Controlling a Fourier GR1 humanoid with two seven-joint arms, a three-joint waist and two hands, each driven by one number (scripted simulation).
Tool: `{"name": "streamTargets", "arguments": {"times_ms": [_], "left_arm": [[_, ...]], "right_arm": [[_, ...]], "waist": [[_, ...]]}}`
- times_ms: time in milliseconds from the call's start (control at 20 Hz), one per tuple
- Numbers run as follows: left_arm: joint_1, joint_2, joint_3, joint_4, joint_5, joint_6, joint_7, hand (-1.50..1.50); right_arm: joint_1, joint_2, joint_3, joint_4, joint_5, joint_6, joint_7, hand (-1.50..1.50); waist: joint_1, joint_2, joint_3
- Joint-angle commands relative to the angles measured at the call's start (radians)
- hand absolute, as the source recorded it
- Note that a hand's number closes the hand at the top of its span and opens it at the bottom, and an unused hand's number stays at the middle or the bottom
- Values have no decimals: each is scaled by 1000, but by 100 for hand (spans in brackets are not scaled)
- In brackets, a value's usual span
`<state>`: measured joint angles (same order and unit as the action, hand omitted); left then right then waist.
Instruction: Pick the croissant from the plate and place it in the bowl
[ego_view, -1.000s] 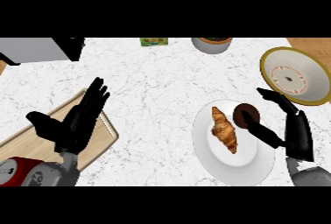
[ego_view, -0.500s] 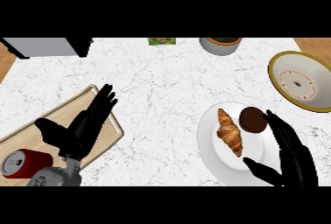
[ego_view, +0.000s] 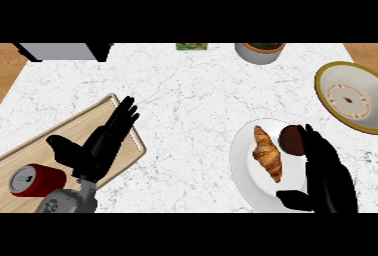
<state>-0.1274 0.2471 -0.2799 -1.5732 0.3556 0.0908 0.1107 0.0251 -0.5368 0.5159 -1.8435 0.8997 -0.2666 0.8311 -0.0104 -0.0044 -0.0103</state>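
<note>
No legible writing: red can (ego_view: 33, 179) shows its silver top and plain red side; small green-and-yellow package (ego_view: 193, 46) at far edge too small to read. Surface: white marble-veined counter (ego_view: 192, 100), wood showing at far left and far right corners. Wooden cutting board (ego_view: 44, 155) near left, can on it. Croissant (ego_view: 268, 153) lies on white plate (ego_view: 247, 165), near right, beside a dark brown round item (ego_view: 292, 139). Bowl (ego_view: 351, 97), yellow-rimmed, far right, apart from plate. Grey pot (ego_view: 260, 51) at far edge. Right hand (ego_view: 325, 175) over plate's right side, fingers straight, holding nothing. Left hand (ego_view: 100, 142) open above board, resting.
</note>
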Motion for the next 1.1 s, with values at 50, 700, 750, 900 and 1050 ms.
{"name": "streamTargets", "arguments": {"times_ms": [50, 700, 750, 900, 1050], "left_arm": [[-16, -17, -12, 23, -11, -16, -16, 0], [-8, -8, 30, -1, -2, -36, 5, 0], [5, -42, 10, 64, -29, -36, -54, 0], [-24, -46, 31, 75, -18, -42, -35, 0], [3, -57, 21, 38, -29, -45, -29, 0]], "right_arm": [[-132, 161, 76, -57, 58, 289, 347, -150], [-262, 331, -63, 65, 31, 586, 513, -150], [-235, 387, -4, 104, 85, 535, 527, -150], [-241, 393, -62, 152, 74, 546, 469, -150], [-217, 366, -95, 111, 68, 590, 412, -150]], "waist": [[21, 5, 6], [17, 3, 9], [13, 5, 9], [11, 6, 9], [10, 4, 10]]}}
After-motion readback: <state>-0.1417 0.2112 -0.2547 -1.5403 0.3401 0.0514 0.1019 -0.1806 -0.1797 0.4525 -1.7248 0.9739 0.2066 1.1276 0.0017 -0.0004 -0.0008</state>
